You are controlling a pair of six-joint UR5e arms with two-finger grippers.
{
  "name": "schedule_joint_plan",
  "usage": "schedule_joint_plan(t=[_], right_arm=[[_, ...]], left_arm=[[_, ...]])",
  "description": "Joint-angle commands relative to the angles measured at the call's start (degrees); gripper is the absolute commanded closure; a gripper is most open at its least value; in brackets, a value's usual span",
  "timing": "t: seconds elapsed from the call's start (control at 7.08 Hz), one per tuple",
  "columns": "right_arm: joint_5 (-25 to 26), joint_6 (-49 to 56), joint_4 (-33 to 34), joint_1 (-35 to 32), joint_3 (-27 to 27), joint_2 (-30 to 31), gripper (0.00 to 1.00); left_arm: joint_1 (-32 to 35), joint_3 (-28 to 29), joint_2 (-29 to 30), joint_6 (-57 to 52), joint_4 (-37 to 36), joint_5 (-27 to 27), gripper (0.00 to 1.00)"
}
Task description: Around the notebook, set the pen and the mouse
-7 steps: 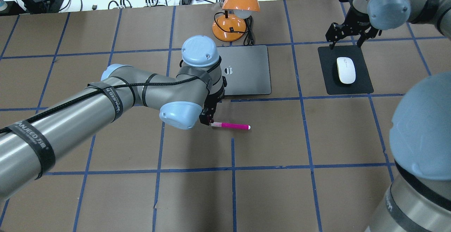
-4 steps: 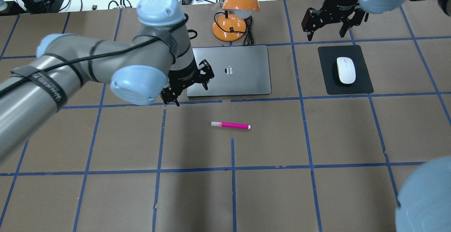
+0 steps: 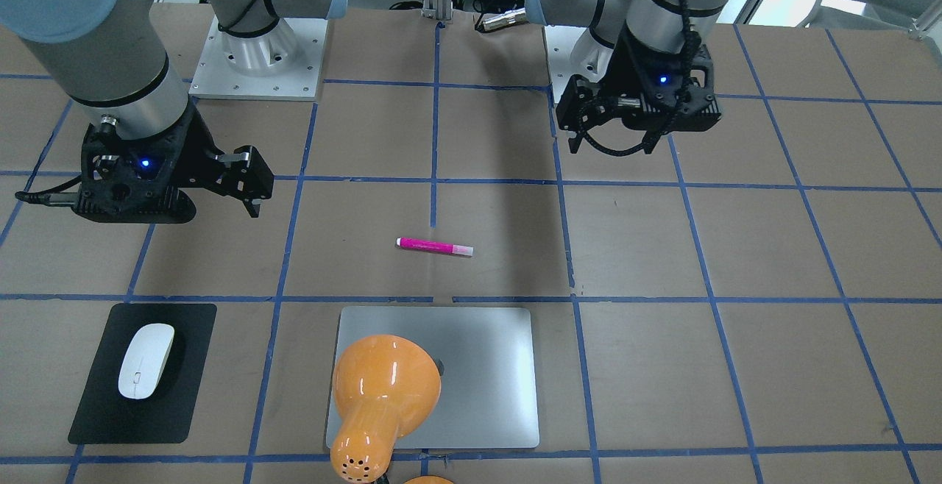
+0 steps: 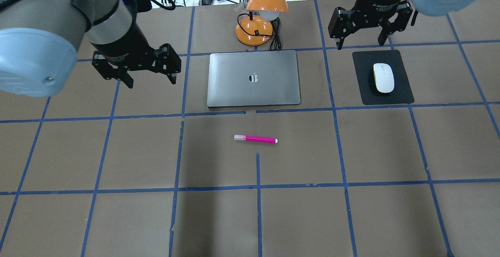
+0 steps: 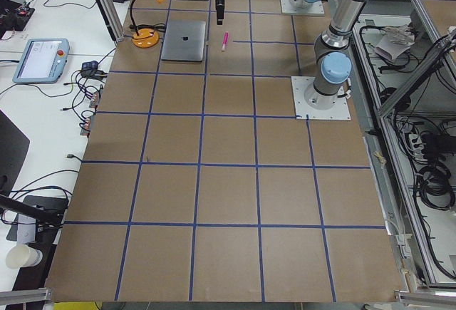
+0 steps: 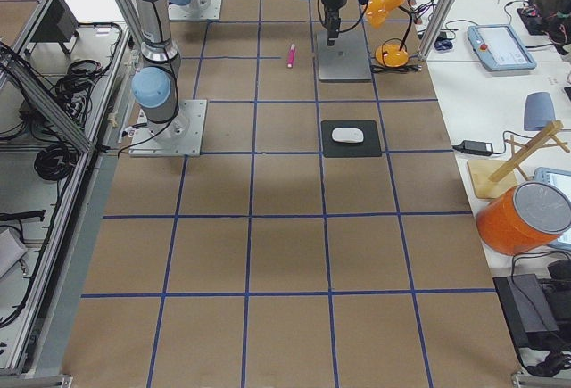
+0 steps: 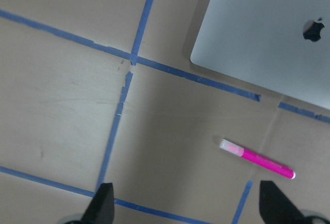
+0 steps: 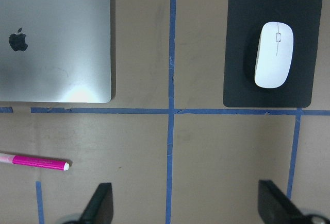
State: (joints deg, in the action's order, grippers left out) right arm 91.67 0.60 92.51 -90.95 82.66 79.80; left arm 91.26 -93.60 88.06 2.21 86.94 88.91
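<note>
The magenta pen (image 4: 256,139) lies flat on the brown table, a short way in front of the silver notebook (image 4: 254,78). Right of the notebook, the white mouse (image 4: 383,77) rests on a black mat (image 4: 402,95). My left gripper (image 4: 150,82) hovers open and empty to the left of the notebook. My right gripper (image 4: 361,43) hangs open and empty just behind the mat's far edge. The left wrist view shows the pen (image 7: 257,158) and a notebook corner (image 7: 247,38) below wide-apart fingers (image 7: 103,206). The right wrist view holds the mouse (image 8: 274,55), notebook (image 8: 54,38) and pen (image 8: 38,161).
An orange desk lamp (image 4: 261,15) with its cable stands just behind the notebook; in the front-facing view the lamp's shade (image 3: 383,388) covers part of the notebook (image 3: 486,374). Blue tape lines grid the brown table. Cables and a teach pendant lie beyond the far edge.
My left gripper has left the pen's capped end, risen and swung back to the left of the notebook, now open. My right gripper drifted slightly left behind the mat. The pen stayed put.
</note>
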Motion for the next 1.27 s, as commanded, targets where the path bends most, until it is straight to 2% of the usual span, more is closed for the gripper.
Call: schedule_joint_plan(t=[0.0, 0.28, 1.13], right_arm=[[-0.4, -0.1, 0.0, -0.1, 0.2, 0.4, 0.0], [-2.0, -1.6, 0.6, -0.4, -0.8, 0.4, 0.0], [-2.0, -3.9, -2.7, 0.1, -1.2, 0.6, 0.0]], left_arm=[[-3.7, 2.8, -0.3, -3.6, 3.0, -0.9, 0.0], [-3.7, 3.0, 0.2, -3.5, 3.0, -0.7, 0.0], [-3.7, 2.5, 0.0, -3.2, 2.8, -0.8, 0.0]])
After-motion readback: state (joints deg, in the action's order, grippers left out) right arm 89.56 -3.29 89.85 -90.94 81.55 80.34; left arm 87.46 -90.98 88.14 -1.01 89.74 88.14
